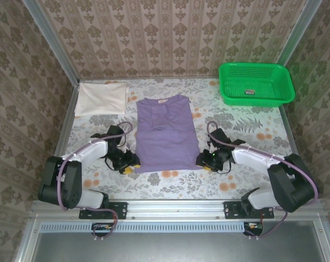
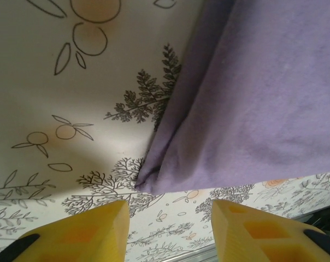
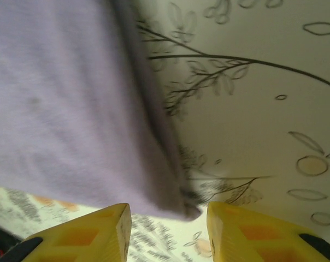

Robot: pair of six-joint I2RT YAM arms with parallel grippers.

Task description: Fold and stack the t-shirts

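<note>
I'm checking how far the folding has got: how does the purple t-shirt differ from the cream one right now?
The purple t-shirt lies mid-table; the cream t-shirt sits at the far left corner. The purple one covers more of the table and its neckline shows; the cream one is a smaller, plain rectangle with no neckline visible. Both lie flat on the flowered tablecloth.

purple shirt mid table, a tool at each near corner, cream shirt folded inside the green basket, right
Wrong on one count: the cream shirt lies folded on the table at its far left corner, not inside the green basket. The top external view shows it. The purple shirt is mid table, left tool and right tool at its near corners.
</note>
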